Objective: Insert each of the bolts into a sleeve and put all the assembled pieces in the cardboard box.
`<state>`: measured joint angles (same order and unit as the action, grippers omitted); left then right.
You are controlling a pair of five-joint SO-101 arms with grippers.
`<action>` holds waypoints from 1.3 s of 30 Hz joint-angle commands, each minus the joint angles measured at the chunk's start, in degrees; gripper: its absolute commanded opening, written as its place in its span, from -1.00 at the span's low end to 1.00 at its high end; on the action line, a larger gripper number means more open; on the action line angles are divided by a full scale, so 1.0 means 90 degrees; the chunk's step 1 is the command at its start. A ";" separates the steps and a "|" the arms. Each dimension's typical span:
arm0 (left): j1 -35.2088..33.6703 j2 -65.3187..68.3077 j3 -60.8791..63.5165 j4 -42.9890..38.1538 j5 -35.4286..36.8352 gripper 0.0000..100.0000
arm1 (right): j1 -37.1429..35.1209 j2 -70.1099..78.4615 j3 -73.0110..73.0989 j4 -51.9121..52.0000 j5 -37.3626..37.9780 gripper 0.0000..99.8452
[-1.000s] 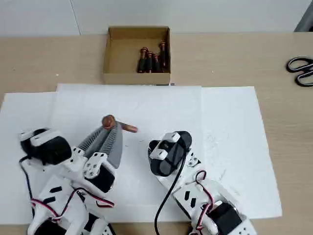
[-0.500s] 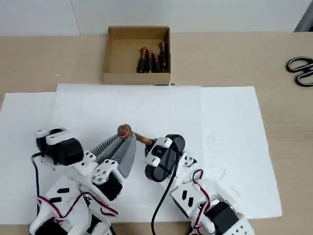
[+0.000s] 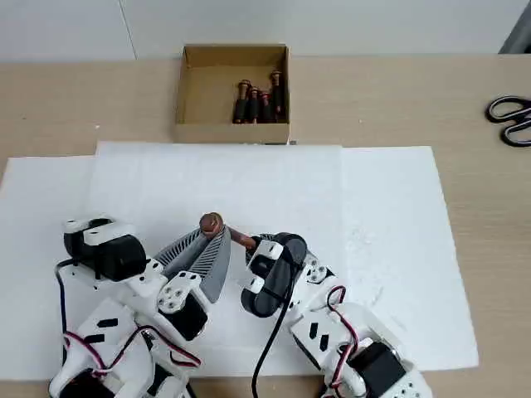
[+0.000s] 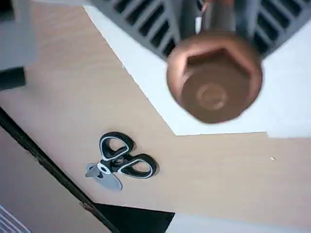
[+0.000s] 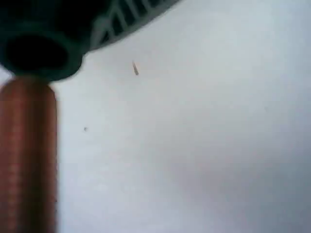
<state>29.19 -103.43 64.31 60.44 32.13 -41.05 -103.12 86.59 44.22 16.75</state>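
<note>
My left gripper (image 3: 212, 232) is shut on a copper bolt (image 3: 212, 222) over the white paper; its hex head (image 4: 214, 77) sits between the grey ribbed fingers (image 4: 141, 19). The threaded shaft (image 3: 241, 238) points toward my right gripper (image 3: 262, 259), which is close beside it. In the right wrist view the shaft's end (image 5: 26, 155) meets the mouth of a black sleeve (image 5: 36, 53) that the right gripper is shut on, with a grey finger (image 5: 126, 19) behind it. The cardboard box (image 3: 232, 133) at the back holds several assembled pieces (image 3: 259, 99).
White paper sheets (image 3: 373, 199) cover the table's front half. Black-handled scissors (image 3: 509, 118) lie at the far right edge, also in the left wrist view (image 4: 121, 162). Bare wooden table (image 3: 398, 91) surrounds the box.
The left gripper carried the bolt to the right and nearer the front. The right gripper swung left toward it, and the bolt's tip now meets the sleeve.
</note>
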 commanded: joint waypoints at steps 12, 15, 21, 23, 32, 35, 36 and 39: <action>0.0010 -0.0059 -0.0005 0.0020 -0.0039 -0.99 | -0.0063 -0.0093 -0.0596 -0.0454 0.0088 -0.99; 0.0010 -0.0059 0.0112 -0.0010 -0.0049 -0.99 | -0.0190 -0.0093 -0.0625 -0.0415 0.0088 -0.99; -0.0010 -0.0068 0.0171 -0.0029 -0.0059 -0.99 | -0.0278 -0.0093 -0.0664 -0.0405 0.0088 -0.99; -0.0010 -0.0068 0.0171 -0.0029 -0.0068 -0.99 | -0.0278 -0.0093 -0.0664 -0.0405 0.0088 -0.99; -0.0479 -0.0039 0.0190 -0.0811 -0.0479 -0.99 | -0.0278 -0.0093 -0.0654 -0.0190 0.0088 -0.99; -0.0479 -0.0039 0.0200 -0.0801 -0.0479 -0.99 | -0.0278 -0.0093 -0.0654 -0.0220 0.0088 -0.99; -0.0479 -0.0039 0.0200 -0.0801 -0.0469 -0.99 | -0.0278 -0.0093 -0.0654 -0.0220 0.0088 -0.99; -0.0479 -0.0039 0.0210 -0.0752 -0.0469 -0.99 | -0.0278 -0.0093 -0.0654 -0.0239 0.0088 -0.99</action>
<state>25.14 -103.52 66.24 55.08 28.35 -43.16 -103.12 84.13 42.37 17.01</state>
